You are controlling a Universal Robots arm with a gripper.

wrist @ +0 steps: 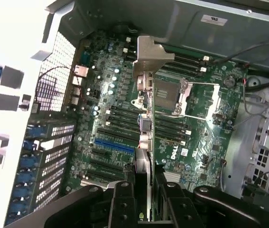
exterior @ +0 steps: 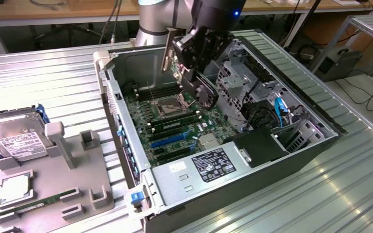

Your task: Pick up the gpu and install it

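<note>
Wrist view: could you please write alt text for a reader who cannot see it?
The hand holds the gpu edge-on above the green motherboard inside the open computer case. The card is not yet in a slot; the CPU socket shows beside it.

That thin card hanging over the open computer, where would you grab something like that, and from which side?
Pinch the gpu across its two flat faces, at the long edge away from the motherboard, coming from above. It is thin and hangs edge-on, so only the faces give grip; the gripper holds it so, leaving the metal bracket free.
</note>
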